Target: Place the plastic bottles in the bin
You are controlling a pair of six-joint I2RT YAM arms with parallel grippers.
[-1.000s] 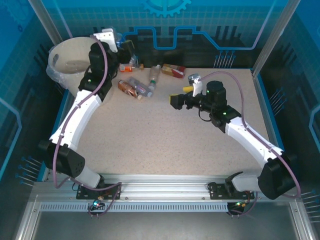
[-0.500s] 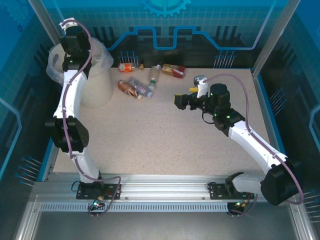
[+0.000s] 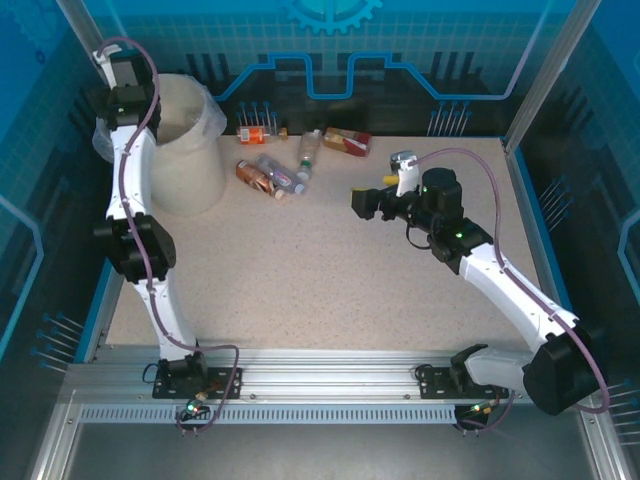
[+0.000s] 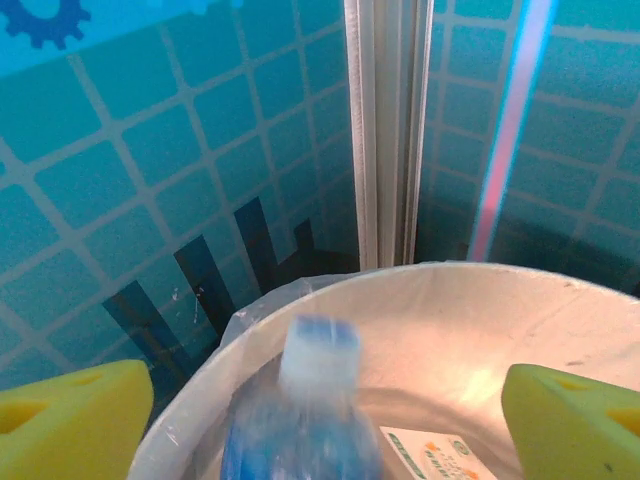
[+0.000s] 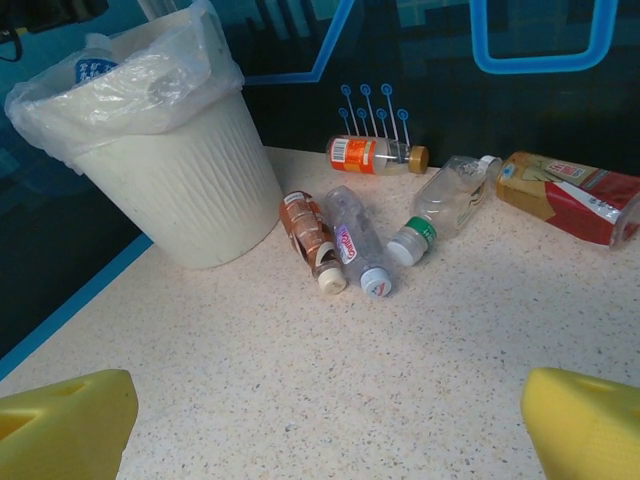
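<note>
- Plastic bottle with a blue cap (image 4: 318,355), blurred, upright between the yellow fingers (image 4: 70,415) of the left pincer (image 4: 320,415), touching neither finger, right over the mouth of the bin (image 4: 480,290).
- Left pincer spread wide, gripping nothing, above the bin's rim.
- Inside the bin, a white label with orange print (image 4: 435,455), probably on another bottle; too little in sight to be sure.
- Clear bag (image 5: 150,70) folded over the bin's rim.
- Right pincer (image 5: 320,430) spread wide, nothing between its fingers, high over the table (image 5: 300,380), well to the right of the bin.
- Just right of the bin's base, lying flat and side by side: brown-labelled bottle (image 5: 308,235) and clear bottle with a pale cap (image 5: 355,250).
- Green-capped bottle (image 5: 445,205) next to that pair, on the side away from the bin.
- Orange-labelled bottle (image 5: 375,153) at the back wall, right of the bin.
- Red-labelled bottle (image 5: 570,195) farthest from the bin.
</note>
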